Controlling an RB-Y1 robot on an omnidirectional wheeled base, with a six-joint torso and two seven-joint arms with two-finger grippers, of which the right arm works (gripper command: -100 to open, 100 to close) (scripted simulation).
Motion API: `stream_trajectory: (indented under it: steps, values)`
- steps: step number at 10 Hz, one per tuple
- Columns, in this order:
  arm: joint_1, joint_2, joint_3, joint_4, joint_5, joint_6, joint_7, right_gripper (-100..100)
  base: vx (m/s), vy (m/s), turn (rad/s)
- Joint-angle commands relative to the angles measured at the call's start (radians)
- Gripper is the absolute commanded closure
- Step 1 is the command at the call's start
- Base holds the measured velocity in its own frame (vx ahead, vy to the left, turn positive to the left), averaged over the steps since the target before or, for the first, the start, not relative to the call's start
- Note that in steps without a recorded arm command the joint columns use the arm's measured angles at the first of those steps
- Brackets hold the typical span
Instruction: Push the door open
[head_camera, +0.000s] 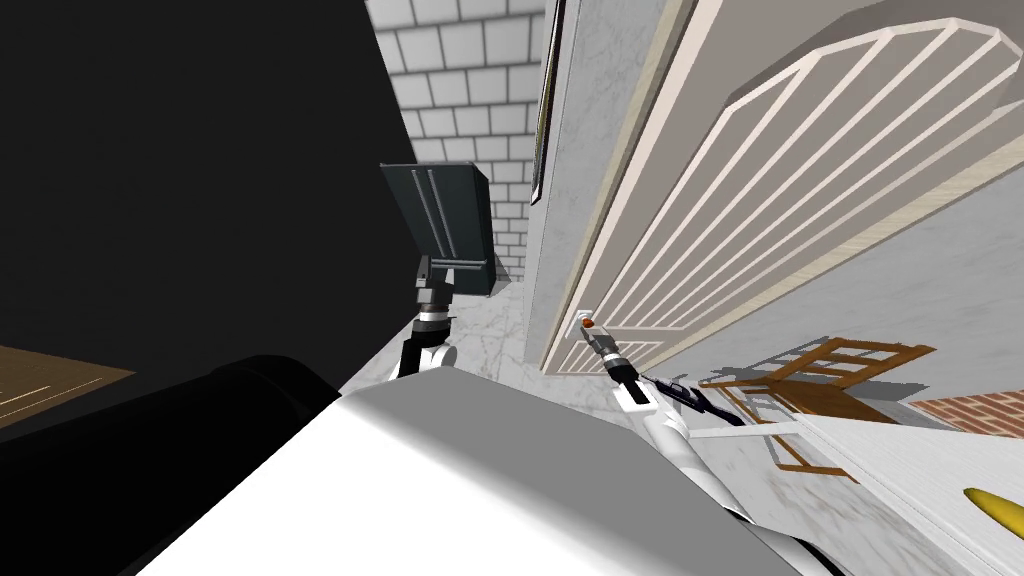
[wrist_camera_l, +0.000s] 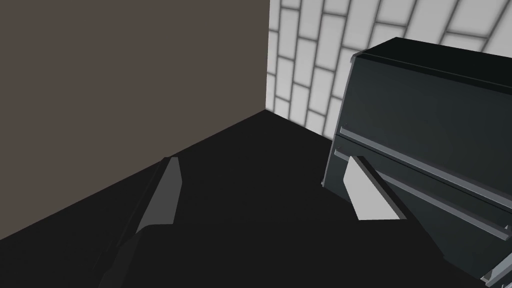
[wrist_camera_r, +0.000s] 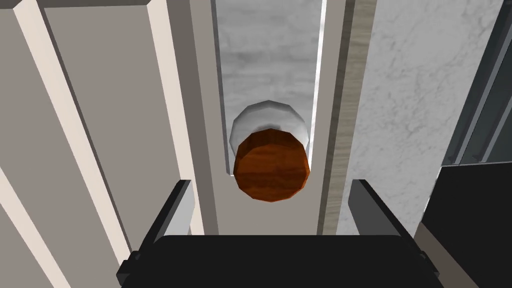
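Note:
The pale door (head_camera: 800, 190), with raised strips forming an arched panel, stands to my right in the head view. Its round brown knob (wrist_camera_r: 271, 165) sits on a grey rosette (wrist_camera_r: 267, 116) near the door's edge, beside the jamb (wrist_camera_r: 345, 115). My right gripper (wrist_camera_r: 272, 202) is open right at the knob, one finger on each side and neither touching it. In the head view the same gripper (head_camera: 597, 338) reaches just under the knob (head_camera: 588, 323). My left gripper (wrist_camera_l: 270, 195) is open and holds nothing, close to a dark box (wrist_camera_l: 430, 135).
The dark box (head_camera: 440, 215) stands ahead on the left against a white tiled wall (head_camera: 470, 90). A wooden chair (head_camera: 820, 385) stands on the floor to the right. A yellow object (head_camera: 995, 505) rests on a white surface. A black area (head_camera: 180, 170) lies to the left.

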Motion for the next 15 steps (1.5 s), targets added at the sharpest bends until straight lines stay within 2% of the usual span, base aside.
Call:
stream_trajectory:
  steps: [1,3,4,9,15]
  values:
    - [-0.004,0.005,-0.004,0.005,0.0,0.004,0.006,-100,0.175,0.034,0.04]
    - [-0.005,0.006,-0.005,0.005,0.0,0.004,0.006,-100,0.128,0.012,0.014]
    - [-0.005,0.006,-0.005,0.005,0.0,0.004,0.006,100,-0.012,0.0,-0.001]
    - [-0.005,0.006,-0.005,0.005,0.0,0.004,0.006,100,-0.014,-0.002,0.002]
    - [-0.012,0.034,0.004,0.005,-0.081,0.008,-0.095,100,-0.039,-0.142,0.124]
